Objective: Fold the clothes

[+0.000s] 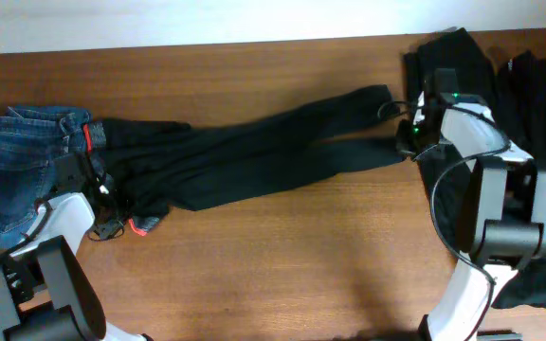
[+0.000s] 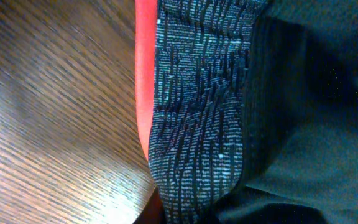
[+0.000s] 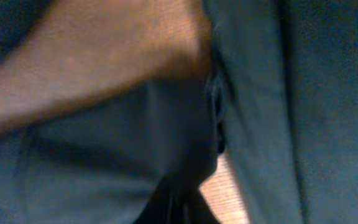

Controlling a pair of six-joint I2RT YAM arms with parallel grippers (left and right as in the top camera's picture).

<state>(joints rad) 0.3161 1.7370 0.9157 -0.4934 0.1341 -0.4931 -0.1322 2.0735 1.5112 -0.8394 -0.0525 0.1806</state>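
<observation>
Overhead, I find the black trousers (image 1: 254,152) laid lengthwise on the table (image 1: 273,275), stretched between my two claws. The left claw (image 1: 98,180) sits at the waistband end. From there the garment runs across to the right claw (image 1: 409,133), which sits at the leg ends. The two legs lie close together and part slightly just short of the right claw. The cloth is bunched and wrinkled around the left claw.

Left claw: it is low over the waistband (image 2: 197,112), and most likely grips the cloth. Its wrist camera is filled by the knitted waistband, with the red-orange lining (image 2: 143,81) along one edge and bare wood beside that. The jaws are almost shut, most likely clamped on fabric. Overhead, red-orange shows on either side of this claw.

Right claw: its wrist view is blurred. Dark cloth fills most of it, with wood at the upper left and a small patch lower down. The jaws are shut.

Other items: blue jeans (image 1: 17,170) lie just outward of the left claw, against the trousers' waistband end. A heap of dark clothing (image 1: 529,95) lies outward of the right claw, beyond the leg ends.
</observation>
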